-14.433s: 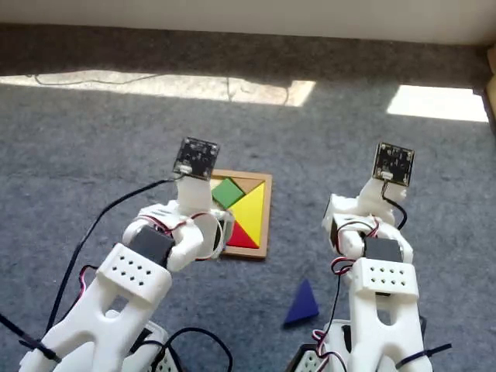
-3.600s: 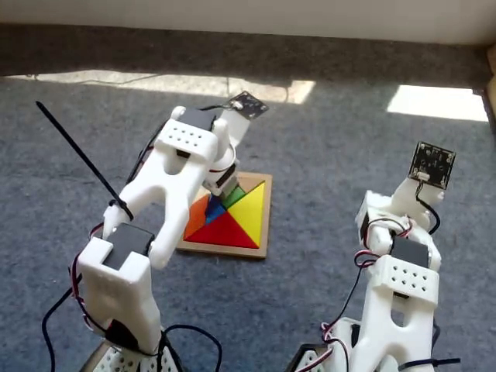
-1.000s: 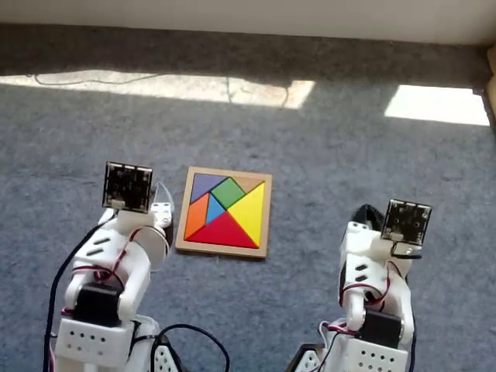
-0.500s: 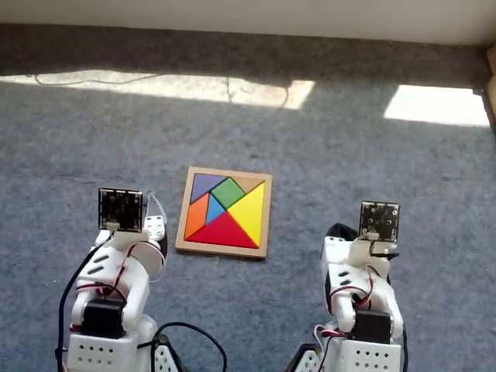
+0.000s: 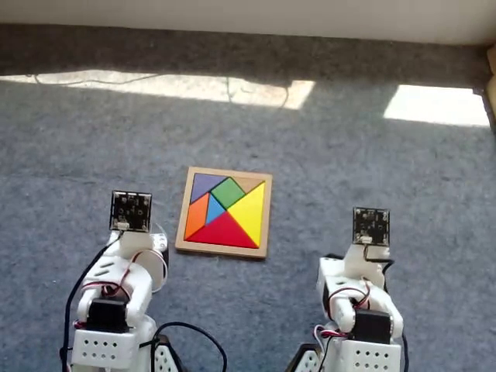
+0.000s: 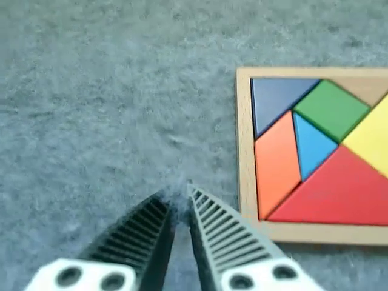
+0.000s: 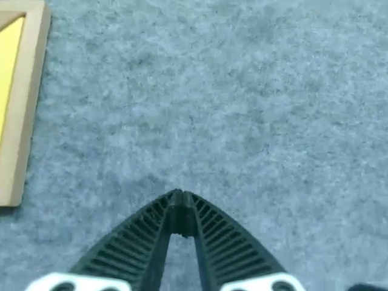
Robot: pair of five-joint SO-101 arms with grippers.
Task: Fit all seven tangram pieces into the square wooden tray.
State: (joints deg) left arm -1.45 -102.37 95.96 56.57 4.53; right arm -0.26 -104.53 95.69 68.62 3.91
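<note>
The square wooden tray (image 5: 222, 252) lies on the grey carpet between my two arms. In it sit a red triangle (image 5: 225, 231), a yellow triangle (image 5: 249, 208), a green square (image 5: 228, 191), a purple triangle (image 5: 203, 185), an orange piece (image 5: 197, 215) and a small blue triangle (image 5: 211, 209). A wood-coloured patch shows at one far corner (image 6: 376, 85). My left gripper (image 6: 177, 194) hovers over bare carpet beside the tray rim (image 6: 244, 151), its fingers nearly together and holding nothing. My right gripper (image 7: 179, 195) is shut and empty over the carpet on the tray's (image 7: 18, 121) other side.
The left arm (image 5: 116, 279) and the right arm (image 5: 356, 294) are folded back near the front edge. Grey carpet runs all around the tray. Bright sun patches (image 5: 434, 105) and a thin cable (image 5: 232, 89) lie at the far side.
Both arms have drawn back toward the near edge and folded down. The tray has not moved, but the purple triangle that lay loose on the carpet is now in it.
</note>
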